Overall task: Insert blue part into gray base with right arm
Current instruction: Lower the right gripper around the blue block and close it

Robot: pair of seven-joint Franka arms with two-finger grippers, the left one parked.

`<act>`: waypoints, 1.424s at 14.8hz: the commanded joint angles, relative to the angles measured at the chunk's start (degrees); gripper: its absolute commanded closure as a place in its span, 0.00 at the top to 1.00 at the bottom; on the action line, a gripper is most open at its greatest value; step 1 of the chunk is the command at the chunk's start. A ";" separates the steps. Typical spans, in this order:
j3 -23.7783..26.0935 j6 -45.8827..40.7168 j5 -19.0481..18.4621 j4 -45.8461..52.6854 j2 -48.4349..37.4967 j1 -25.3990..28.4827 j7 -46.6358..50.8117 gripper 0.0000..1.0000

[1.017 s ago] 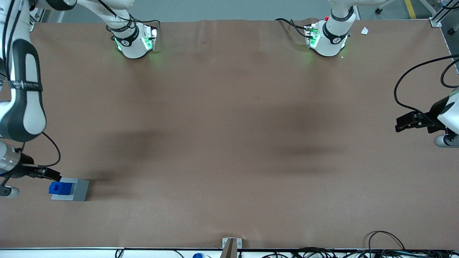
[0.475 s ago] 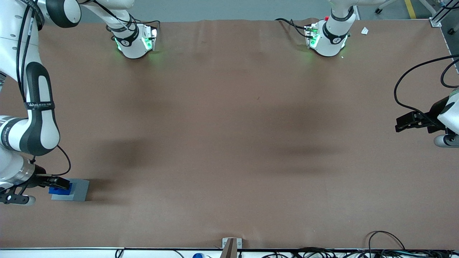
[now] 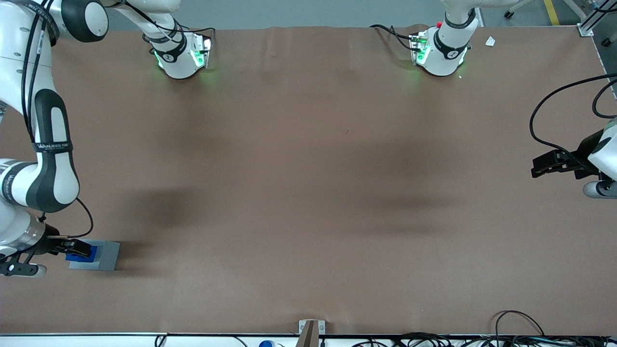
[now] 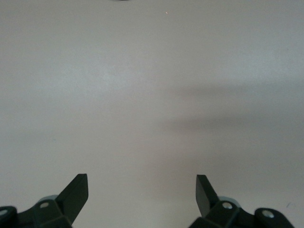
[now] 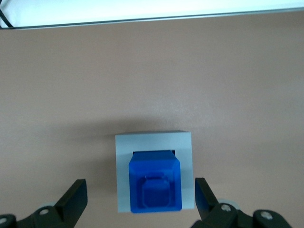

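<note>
1. Front view: the gray base [image 3: 102, 256] is seen at the lower left of the frame, on the brown table [image 3: 308, 193], toward the working arm's end.
2. The blue part [image 3: 82, 256] is seen on the gray base, at the side nearest the arm.
3. The right arm [image 3: 46, 164] is seen down the left edge of the frame, white with dark joint covers, and a thin black cable [image 3: 87, 219] is looped beside it.
4. The gripper [image 3: 77, 248] is held low over the blue part, and some of the blue is covered by it.
5. How deep the blue part sits cannot be told from this view; it may be partly sunk in.
6. From the right wrist view, the blue part [image 5: 155, 186] is seen sitting in the square socket of the gray base [image 5: 154, 145].
7. A small raised square is seen on top of the blue part.
8. The gripper [image 5: 141, 199] is spread wide, with one black finger [image 5: 73, 197] on each side of the gray base.
9. Neither finger is touching the base or the blue part; bare table is seen only in the left gap.
10. A bright white strip [image 5: 142, 9] is seen along the table's edge.
</note>
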 commanded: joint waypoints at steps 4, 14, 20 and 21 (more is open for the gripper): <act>0.67 1.44 -0.09 1.48 2.14 -1.30 -2.64 1.00; 0.76 0.74 0.17 1.39 2.14 -1.91 -4.94 0.65; 0.76 1.00 0.44 1.48 2.49 -1.38 -3.53 0.11; 0.76 1.00 0.44 1.65 2.49 -1.30 -3.35 0.04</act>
